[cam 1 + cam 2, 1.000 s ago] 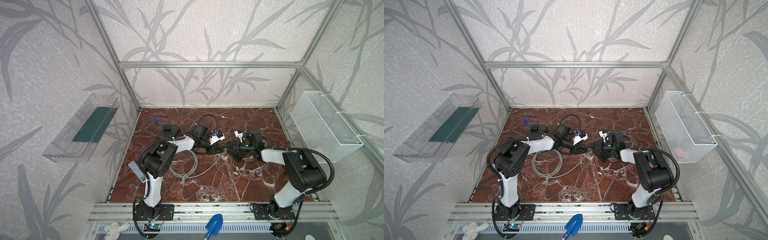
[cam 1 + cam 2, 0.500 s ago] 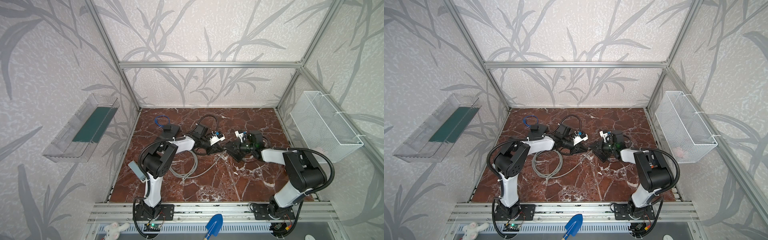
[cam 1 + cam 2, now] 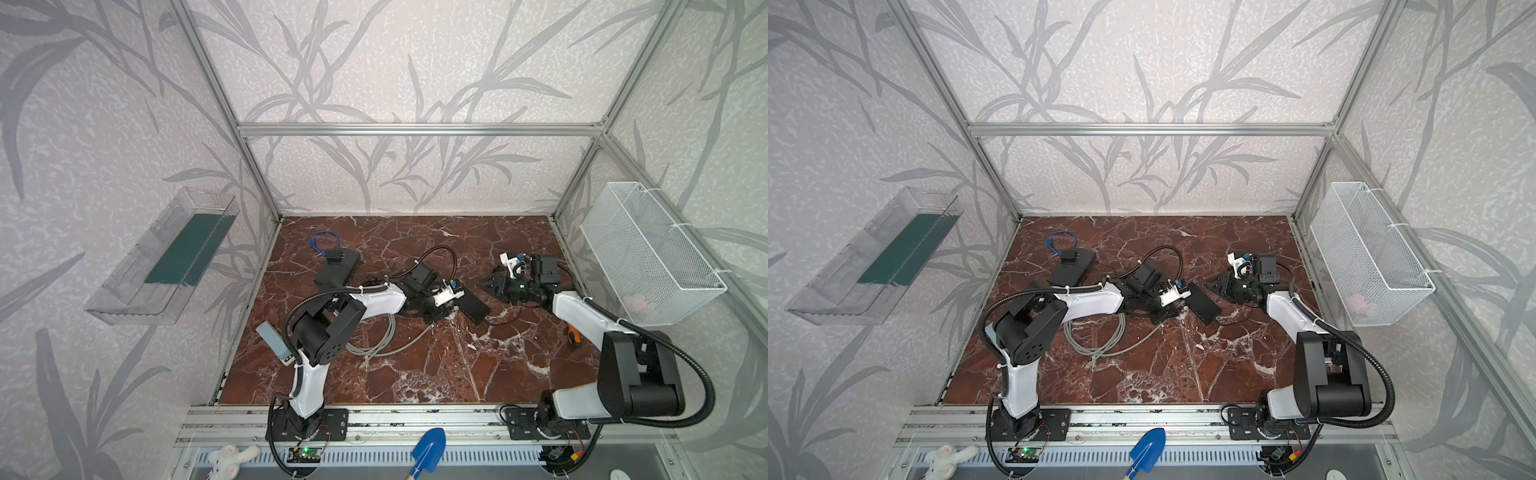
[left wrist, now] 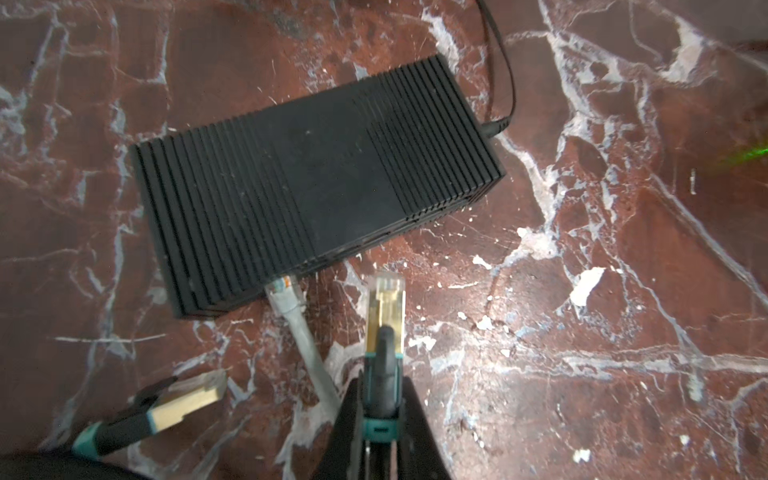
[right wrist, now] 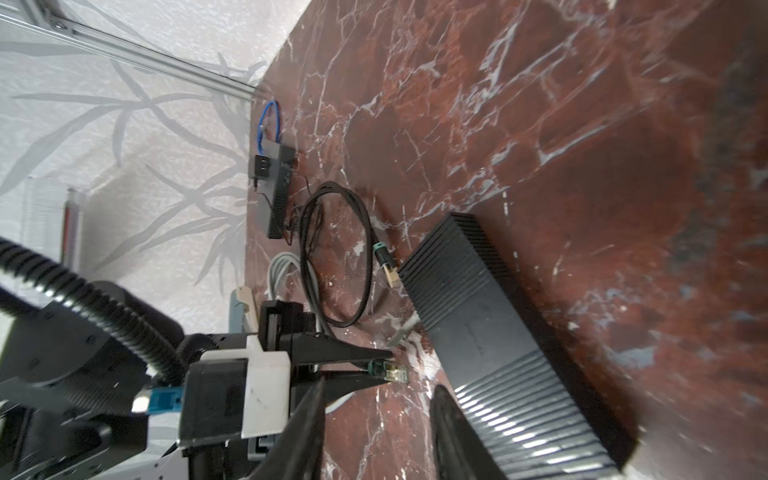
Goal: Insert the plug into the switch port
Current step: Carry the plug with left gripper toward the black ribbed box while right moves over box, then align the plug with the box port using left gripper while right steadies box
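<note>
The switch lies flat mid-table, its port face toward the gold plug, which sits just short of it. The left end effector, arm stretched low, is clamped on that plug's boot (tip forward). The right end effector hovers beside the switch, fingers apart. A grey plug appears to touch the port face, and a spare gold plug lies nearby.

The switch has its socket row almost out of sight; the left tool, cut off at the frame edge, covers the boot of the plug.
</note>
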Available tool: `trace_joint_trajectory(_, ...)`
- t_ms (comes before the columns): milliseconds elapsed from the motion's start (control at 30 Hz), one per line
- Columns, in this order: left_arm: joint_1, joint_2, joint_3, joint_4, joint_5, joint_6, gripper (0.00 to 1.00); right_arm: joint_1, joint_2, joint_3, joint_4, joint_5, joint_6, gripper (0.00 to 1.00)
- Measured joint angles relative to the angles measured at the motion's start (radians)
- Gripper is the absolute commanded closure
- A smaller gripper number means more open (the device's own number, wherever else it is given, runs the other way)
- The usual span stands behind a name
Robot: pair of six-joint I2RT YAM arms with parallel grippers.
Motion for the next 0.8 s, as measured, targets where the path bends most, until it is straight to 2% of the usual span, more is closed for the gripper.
trace_joint_trajectory(333,-0.108,-0.007,0.000,-0.007,-0.227,-0.173,0.92,0.001,0.068,0.001,-0.072,0.186,-0.140,0.49)
trace_joint_trajectory(667,-0.172,0.014,0.000,0.026,-0.371,-0.313,0.92,0.014,0.189,0.050,-0.035,0.236,-0.189,0.48)
trace_joint_trajectory(800,-0.196,0.030,0.007,0.014,-0.414,-0.353,0.93,0.050,0.210,0.066,-0.016,0.256,-0.213,0.48)
